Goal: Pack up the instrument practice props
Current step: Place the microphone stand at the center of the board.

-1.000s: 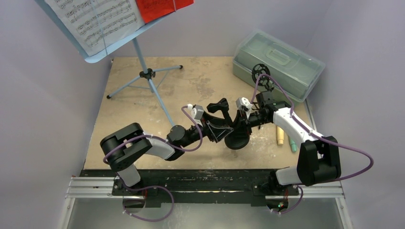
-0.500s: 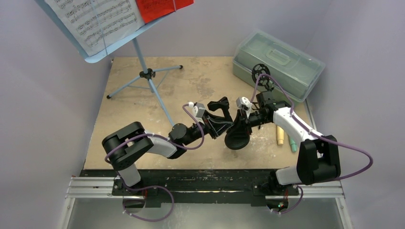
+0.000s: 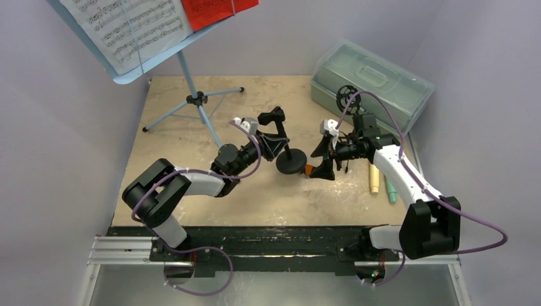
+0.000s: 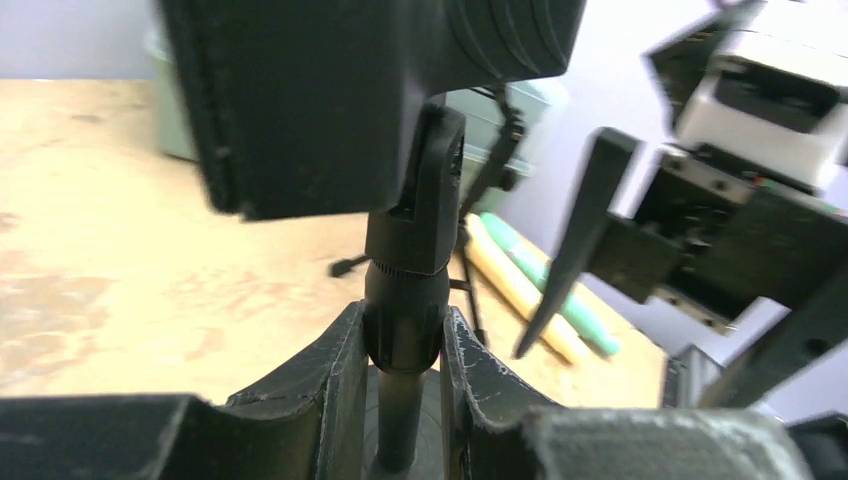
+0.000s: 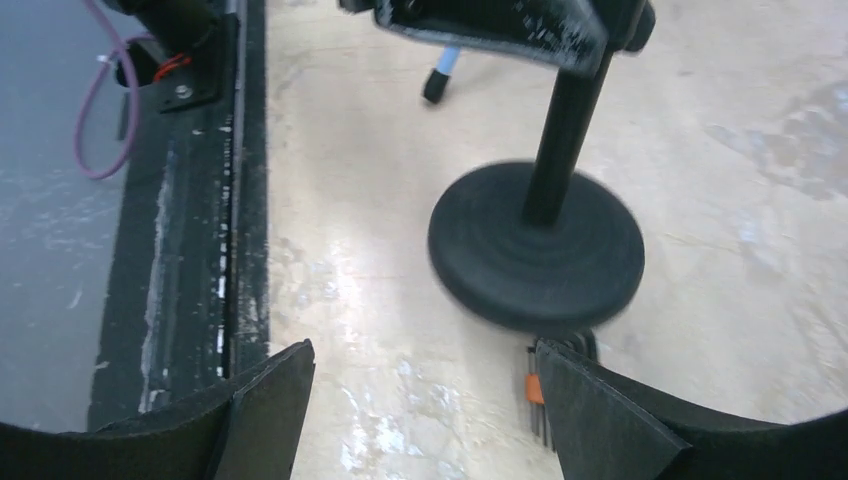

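My left gripper [image 4: 403,345] clamps the mic holder [image 3: 291,161] by its near-upright stem at centre frame, while my right gripper [image 3: 321,159] gapes wide just right of its base.

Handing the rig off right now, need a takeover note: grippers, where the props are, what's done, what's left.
Left gripper: shut on a mic holder at its stem, mid-table.
Right gripper: open, empty, beside that holder's base.
Second holder stands by the case, whose lid is closed.
Cream mic and teal mic lie on the table, right side.
Rack stands upright far left, with the white page and red page on it.
Done: nothing visibly packed. Left: all of it.
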Robot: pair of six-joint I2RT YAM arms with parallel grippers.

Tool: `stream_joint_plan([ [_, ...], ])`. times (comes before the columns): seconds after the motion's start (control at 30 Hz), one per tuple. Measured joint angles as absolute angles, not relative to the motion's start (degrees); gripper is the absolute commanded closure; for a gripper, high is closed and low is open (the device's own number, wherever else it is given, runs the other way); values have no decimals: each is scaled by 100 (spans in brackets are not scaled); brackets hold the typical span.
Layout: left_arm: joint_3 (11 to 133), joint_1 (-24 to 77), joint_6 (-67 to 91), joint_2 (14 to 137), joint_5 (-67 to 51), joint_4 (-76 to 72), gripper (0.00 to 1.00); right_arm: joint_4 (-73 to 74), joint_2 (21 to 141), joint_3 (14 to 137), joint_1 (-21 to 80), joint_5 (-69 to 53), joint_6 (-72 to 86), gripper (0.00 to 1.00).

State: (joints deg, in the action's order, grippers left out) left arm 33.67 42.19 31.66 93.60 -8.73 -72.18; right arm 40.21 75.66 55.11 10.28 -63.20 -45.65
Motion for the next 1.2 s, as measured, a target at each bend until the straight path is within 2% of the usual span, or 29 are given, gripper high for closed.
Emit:
stream_joint_plan([
  [0.17,4069,3632,2775,9758,-926,-6735,100,4027,7279,5548,816,-5986,-4574,15],
  [0.47,6558,2886,2263,11646,-976,-6250,100,4202,7199,5610,814,-5800,-4737,15],
  [0.8,9113,2884,1660,13653,-362,-5551,100,4338,7196,5664,773,-5791,-4849,15],
  [0.93,10516,2928,1422,14621,-14,-5059,100,4351,7196,5677,709,-5778,-4866,15],
  [0.97,10873,2943,1358,14842,58,-5002,97,4357,7196,5682,701,-5774,-4869,15],
  [1.1,11966,3033,1140,15458,349,-4646,55,4399,7199,5728,668,-5771,-4888,15],
  [1.17,12143,3083,1096,15576,427,-4609,34,4414,7199,5732,655,-5771,-4895,15],
  [1.2,12145,3096,1083,15579,443,-4589,28,4421,7199,5732,648,-5769,-4897,15],
])
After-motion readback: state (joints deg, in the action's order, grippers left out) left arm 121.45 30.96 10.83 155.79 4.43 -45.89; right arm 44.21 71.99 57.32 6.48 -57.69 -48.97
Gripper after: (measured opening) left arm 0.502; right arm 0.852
